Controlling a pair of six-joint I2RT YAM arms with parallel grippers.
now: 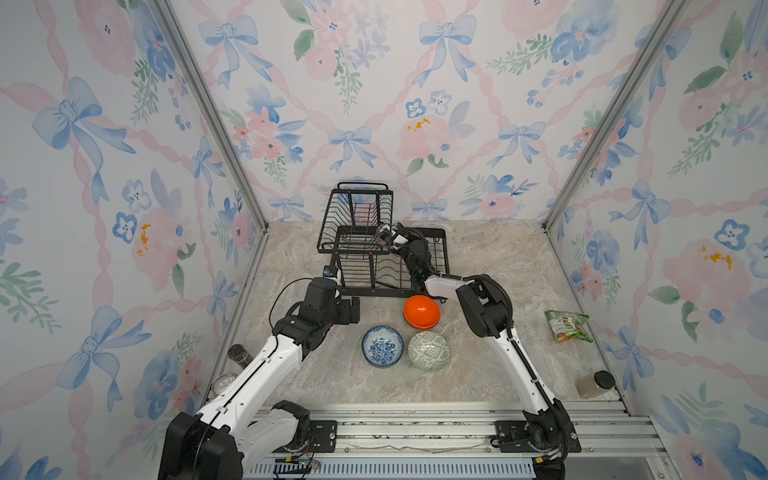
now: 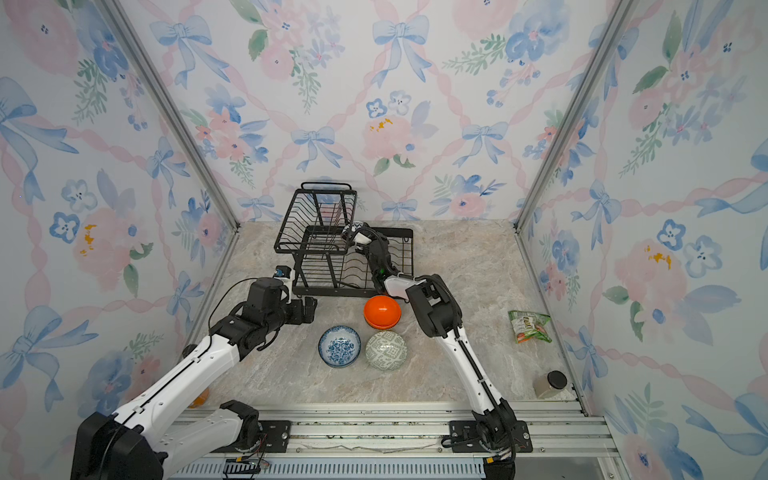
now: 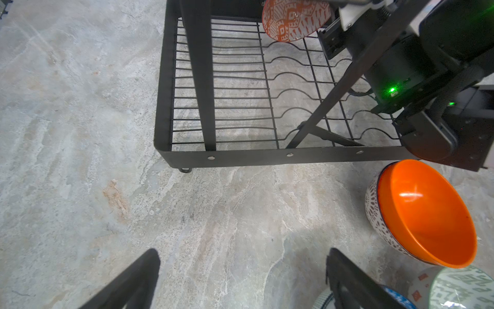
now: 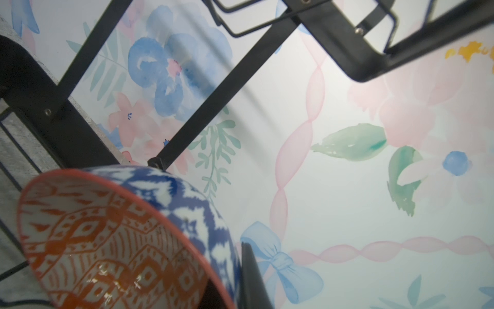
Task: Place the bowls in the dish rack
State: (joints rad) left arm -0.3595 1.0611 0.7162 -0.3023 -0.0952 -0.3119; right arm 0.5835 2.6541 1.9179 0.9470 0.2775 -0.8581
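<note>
Because the dish rack has its raised basket tier overhanging part of the low tray, the right gripper has little room. It is clamped on the rim of the red-orange patterned bowl, holding it tilted over the tray's far wires, and would do best to lower it on edge into a slot and release only once the wires carry it. The left gripper hangs empty, jaws wide apart, near the rack's front corner, while the plain orange bowl, blue floral bowl and grey-green bowl sit on the table before the rack.
</note>
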